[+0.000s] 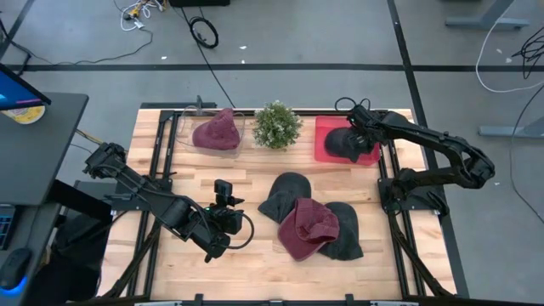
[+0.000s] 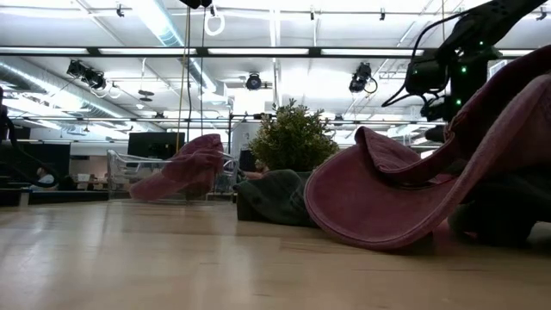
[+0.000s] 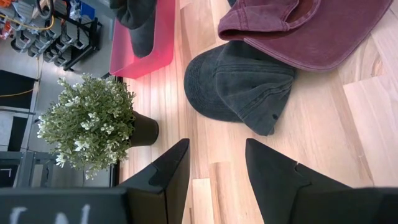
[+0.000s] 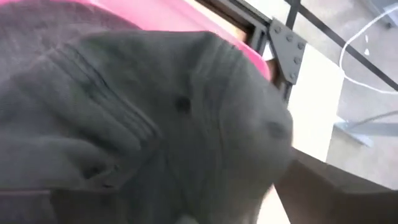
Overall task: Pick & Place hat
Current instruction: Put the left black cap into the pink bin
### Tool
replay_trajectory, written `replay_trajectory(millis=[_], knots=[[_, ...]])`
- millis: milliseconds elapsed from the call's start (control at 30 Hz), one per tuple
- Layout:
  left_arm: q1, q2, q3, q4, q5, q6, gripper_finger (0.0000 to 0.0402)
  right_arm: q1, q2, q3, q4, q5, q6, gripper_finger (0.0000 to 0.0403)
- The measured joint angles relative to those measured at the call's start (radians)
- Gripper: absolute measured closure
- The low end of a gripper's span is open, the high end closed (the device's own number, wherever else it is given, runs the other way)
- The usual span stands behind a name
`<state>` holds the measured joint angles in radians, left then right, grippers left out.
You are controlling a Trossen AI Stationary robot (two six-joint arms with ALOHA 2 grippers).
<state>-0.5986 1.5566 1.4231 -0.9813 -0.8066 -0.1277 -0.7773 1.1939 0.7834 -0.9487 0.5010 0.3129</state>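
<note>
Three caps lie in a heap on the wooden table: a dark grey cap (image 1: pixel 285 195), a maroon cap (image 1: pixel 308 228) resting on top, and another dark cap (image 1: pixel 346 236). A further dark cap (image 1: pixel 340 144) sits in the red tray (image 1: pixel 325 127). My right gripper (image 1: pixel 355 136) is right over it, and the cap (image 4: pixel 143 124) fills the right wrist view. A maroon hat (image 1: pixel 217 132) lies in the clear bin (image 1: pixel 185 127). My left gripper (image 3: pixel 214 180) is open, low over the table left of the heap and pointing at the grey cap (image 3: pixel 239 87).
A small potted plant (image 1: pixel 276 125) stands between the clear bin and the red tray at the far edge. Bare wood lies between my left gripper and the heap. Black frame rails run along both table sides. A desk with a screen (image 1: pixel 17 89) stands off the left edge.
</note>
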Motion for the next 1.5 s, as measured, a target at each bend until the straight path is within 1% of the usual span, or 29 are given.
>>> replay_trajectory(millis=[133,267,300,367,433,500,533,600,767,933,1100,1133,1200,1267,1400,1467,1500], knots=[[0.000,0.000,0.000,0.000,0.000,0.000,0.0241,0.000,-0.023,0.043,-0.079,0.005,0.037,0.0100],[0.001,0.000,0.000,0.000,0.000,0.000,0.0241,0.000,-0.053,0.109,-0.142,0.001,0.089,0.0103],[0.001,0.000,0.000,0.000,0.000,0.000,0.0241,0.000,-0.063,0.125,-0.154,-0.026,0.109,0.0106],[0.001,0.000,0.000,0.000,0.000,0.000,0.0241,0.000,-0.082,0.149,-0.158,-0.150,0.148,0.0115],[0.001,0.000,0.000,0.000,0.000,0.000,0.0241,0.003,-0.104,0.154,-0.143,-0.317,0.171,0.0126],[0.001,0.000,0.000,0.000,0.000,0.000,0.0241,0.022,-0.118,0.152,-0.134,-0.456,0.194,0.0140],[0.001,0.000,0.000,0.000,0.000,0.000,0.0241,0.037,-0.121,0.151,-0.136,-0.495,0.203,0.0149],[0.001,0.000,0.000,0.000,0.000,-0.001,0.0241,0.075,-0.121,0.151,-0.150,-0.517,0.207,0.0168],[0.001,0.000,0.000,0.000,0.000,-0.001,0.0241,0.192,-0.121,0.150,-0.146,-0.518,0.253,0.0230],[0.001,0.000,0.000,-0.001,0.000,-0.001,0.0241,0.293,-0.121,0.139,-0.142,-0.500,0.279,0.0305],[0.001,0.000,0.000,-0.001,0.000,-0.001,0.0241,0.312,-0.121,0.057,-0.120,-0.454,0.281,0.0382],[0.001,0.000,0.000,-0.001,0.000,-0.001,0.0241,0.309,-0.121,0.033,-0.104,-0.446,0.279,0.0392],[0.001,0.000,0.000,0.000,0.000,-0.001,0.0241,0.297,-0.121,-0.012,-0.056,-0.402,0.273,0.0396],[0.001,0.000,0.000,-0.001,0.000,0.000,0.0241,0.278,-0.121,-0.041,-0.027,-0.329,0.273,0.0391],[0.001,0.000,0.000,0.000,0.000,0.001,0.0241,0.258,-0.121,-0.067,0.003,-0.200,0.278,0.0396],[0.002,0.000,0.000,-0.001,0.000,0.002,0.0241,0.251,-0.121,-0.073,0.004,-0.155,0.287,0.0399],[0.002,0.000,0.000,-0.001,0.000,0.001,0.0241,0.249,-0.121,-0.076,0.004,-0.149,0.295,0.0399]])
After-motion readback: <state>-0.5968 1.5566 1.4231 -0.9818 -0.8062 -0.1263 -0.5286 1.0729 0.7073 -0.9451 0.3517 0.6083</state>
